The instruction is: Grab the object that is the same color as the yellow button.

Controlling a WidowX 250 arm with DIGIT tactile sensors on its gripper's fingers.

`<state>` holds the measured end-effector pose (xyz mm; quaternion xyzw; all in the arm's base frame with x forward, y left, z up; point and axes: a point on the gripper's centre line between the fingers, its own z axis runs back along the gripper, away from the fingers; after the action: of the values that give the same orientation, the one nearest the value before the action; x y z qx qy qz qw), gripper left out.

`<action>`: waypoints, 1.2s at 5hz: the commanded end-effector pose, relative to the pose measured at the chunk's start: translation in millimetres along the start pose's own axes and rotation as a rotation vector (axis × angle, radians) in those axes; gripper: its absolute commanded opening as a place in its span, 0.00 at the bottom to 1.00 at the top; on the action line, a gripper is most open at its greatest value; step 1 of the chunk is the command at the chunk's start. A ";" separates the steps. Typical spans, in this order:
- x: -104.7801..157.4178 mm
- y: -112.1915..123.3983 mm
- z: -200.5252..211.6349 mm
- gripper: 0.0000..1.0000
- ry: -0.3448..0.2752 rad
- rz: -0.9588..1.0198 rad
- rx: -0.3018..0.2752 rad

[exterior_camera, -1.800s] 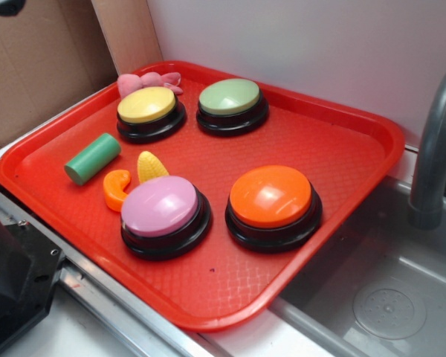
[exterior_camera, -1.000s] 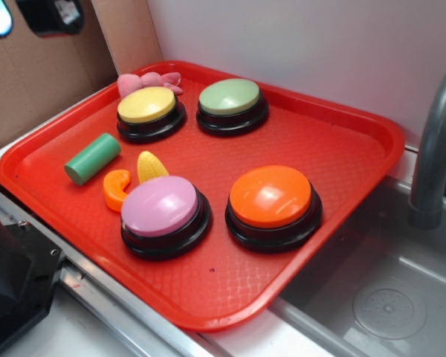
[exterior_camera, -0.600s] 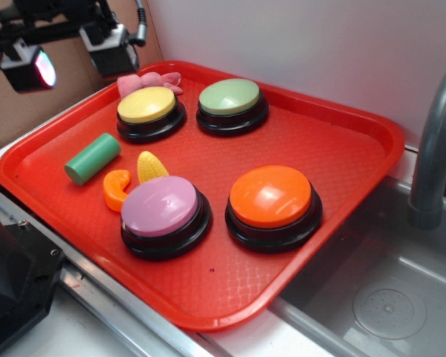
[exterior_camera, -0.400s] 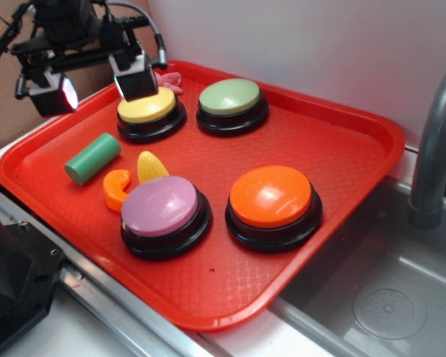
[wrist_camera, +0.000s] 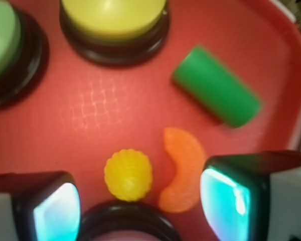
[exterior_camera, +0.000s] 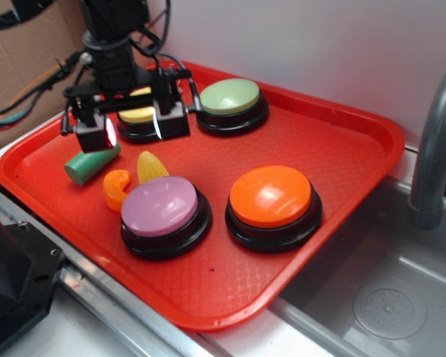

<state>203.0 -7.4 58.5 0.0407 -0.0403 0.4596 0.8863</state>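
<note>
I see jaws spread wide, empty, gripper [exterior_camera: 131,125] hovering over red tray [exterior_camera: 334,134]. Corn cob [wrist_camera: 128,174] lies below between the fingertips, beside orange curved piece [wrist_camera: 183,168], near purple button [wrist_camera: 114,17].

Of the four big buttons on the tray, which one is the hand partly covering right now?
The yellow button, back-left on the tray. The hand hangs in front of it; the green, purple and orange buttons show unobstructed.
</note>
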 end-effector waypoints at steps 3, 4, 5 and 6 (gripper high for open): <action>-3.3 -7.9 -33.2 0.68 0.013 0.000 0.013; -1.6 -7.5 -31.9 0.03 0.007 0.009 0.013; 0.2 -6.6 -24.8 0.00 -0.014 0.008 0.000; 7.3 -6.1 -4.6 0.00 -0.025 -0.077 -0.026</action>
<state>205.6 -9.7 44.3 0.0504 -0.0325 0.4191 0.9060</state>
